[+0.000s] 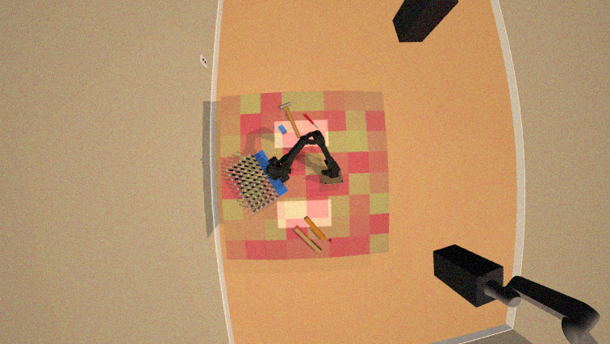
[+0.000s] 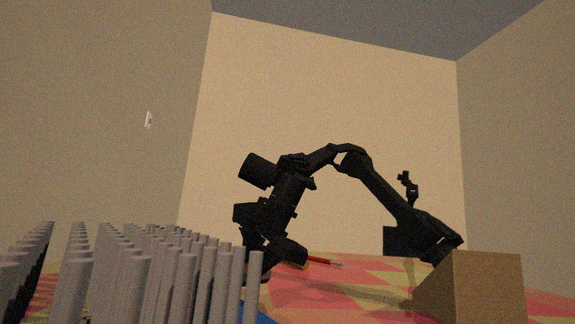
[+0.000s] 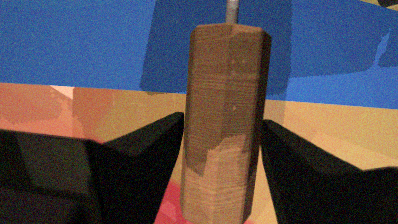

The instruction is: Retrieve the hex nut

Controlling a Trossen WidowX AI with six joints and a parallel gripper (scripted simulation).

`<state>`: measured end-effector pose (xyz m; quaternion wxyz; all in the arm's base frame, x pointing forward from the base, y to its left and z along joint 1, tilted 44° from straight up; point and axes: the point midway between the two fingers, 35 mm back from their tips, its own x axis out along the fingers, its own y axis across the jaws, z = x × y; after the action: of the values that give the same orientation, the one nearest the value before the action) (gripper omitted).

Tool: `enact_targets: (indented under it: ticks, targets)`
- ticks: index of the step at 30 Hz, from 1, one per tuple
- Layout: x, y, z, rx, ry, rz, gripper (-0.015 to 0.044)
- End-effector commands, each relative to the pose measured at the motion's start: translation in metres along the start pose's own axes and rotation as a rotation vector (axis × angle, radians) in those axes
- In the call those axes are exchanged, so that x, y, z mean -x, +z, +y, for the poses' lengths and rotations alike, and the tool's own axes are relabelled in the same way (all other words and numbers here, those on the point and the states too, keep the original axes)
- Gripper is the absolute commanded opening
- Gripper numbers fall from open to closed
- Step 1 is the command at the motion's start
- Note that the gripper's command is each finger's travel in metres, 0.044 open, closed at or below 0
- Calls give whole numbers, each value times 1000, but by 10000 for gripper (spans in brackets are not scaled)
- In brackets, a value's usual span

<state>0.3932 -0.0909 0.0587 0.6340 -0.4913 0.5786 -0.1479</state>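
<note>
My gripper (image 3: 222, 124) is shut on a wooden, faceted tool handle (image 3: 226, 75), one finger on each side. A thin grey metal shaft (image 3: 232, 11) runs from the handle's far end out of the wrist view; its tip is hidden. The hand is over the blue taped strip (image 1: 280, 187) (image 3: 60, 45) (image 2: 254, 316) and its near edge, beside the spacer field. Many standing grey metal spacers (image 2: 253, 281) fill the field left of the strip in the top view; those in view stand upright. I cannot make out the hex nut in any view.
A hammer (image 1: 291, 120), a red-handled tool (image 1: 308, 119) (image 2: 319, 259) and a small blue block (image 1: 282, 128) lie on one side of the arm. An orange-handled tool (image 1: 315, 228) and a wooden-handled tool (image 1: 305, 237) lie on the other. The arm's base is on a wooden block (image 2: 487, 285).
</note>
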Motion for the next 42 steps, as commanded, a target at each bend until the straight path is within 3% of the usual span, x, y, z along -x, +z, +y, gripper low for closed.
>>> enact_targets:
  ticks: [1,42]
  targets:
    - [1,6,-3,-13,-9,-6,0]
    - [-15,12,4,-6,-8,-9,0]
